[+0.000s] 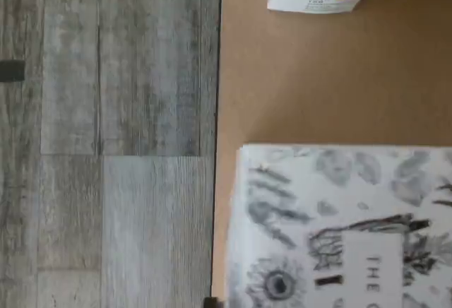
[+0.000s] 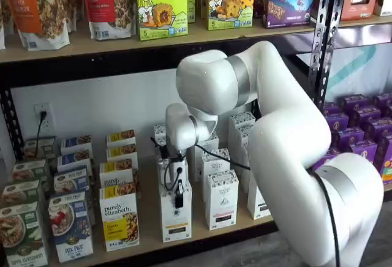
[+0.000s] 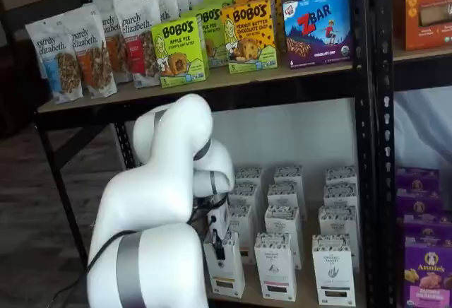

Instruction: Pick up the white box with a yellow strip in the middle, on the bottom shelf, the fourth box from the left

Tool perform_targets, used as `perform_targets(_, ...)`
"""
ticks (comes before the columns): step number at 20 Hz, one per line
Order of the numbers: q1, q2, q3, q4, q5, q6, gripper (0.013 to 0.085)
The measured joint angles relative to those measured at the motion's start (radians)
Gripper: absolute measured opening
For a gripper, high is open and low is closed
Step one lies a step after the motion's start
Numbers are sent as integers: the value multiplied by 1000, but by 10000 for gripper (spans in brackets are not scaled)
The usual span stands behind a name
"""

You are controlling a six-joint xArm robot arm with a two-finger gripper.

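Observation:
The white box point(image 2: 176, 221) stands in the front row of the bottom shelf point(image 2: 147, 233), with a thin yellowish band low on its front. It also shows in a shelf view point(image 3: 227, 274). My gripper point(image 2: 178, 195) has come down over the box's top. One black finger hangs in front of the box's upper face, and the other is hidden, so I cannot tell whether the jaws are closed on it. The gripper point(image 3: 216, 243) sits at the box top in both shelf views. In the wrist view a grey speckled carton top point(image 1: 339, 230) lies close on the tan board point(image 1: 318, 82).
White cartons with black bands point(image 2: 220, 199) stand right beside the box, and granola boxes point(image 2: 119, 218) on its other side. Purple boxes point(image 2: 361, 138) fill the right bay behind a black upright point(image 2: 324, 34). The upper shelf point(image 2: 184, 37) is overhead. Grey plank floor point(image 1: 106, 145) lies past the shelf's edge.

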Motion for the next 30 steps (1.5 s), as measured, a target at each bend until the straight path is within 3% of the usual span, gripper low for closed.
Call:
perform_targets(14, 7, 4, -8, 3, 18, 6, 690)
perform_targets(22, 9, 0, -3, 11, 27, 0, 490)
perform_targets(30, 15, -36, 51, 15, 14, 2, 490)
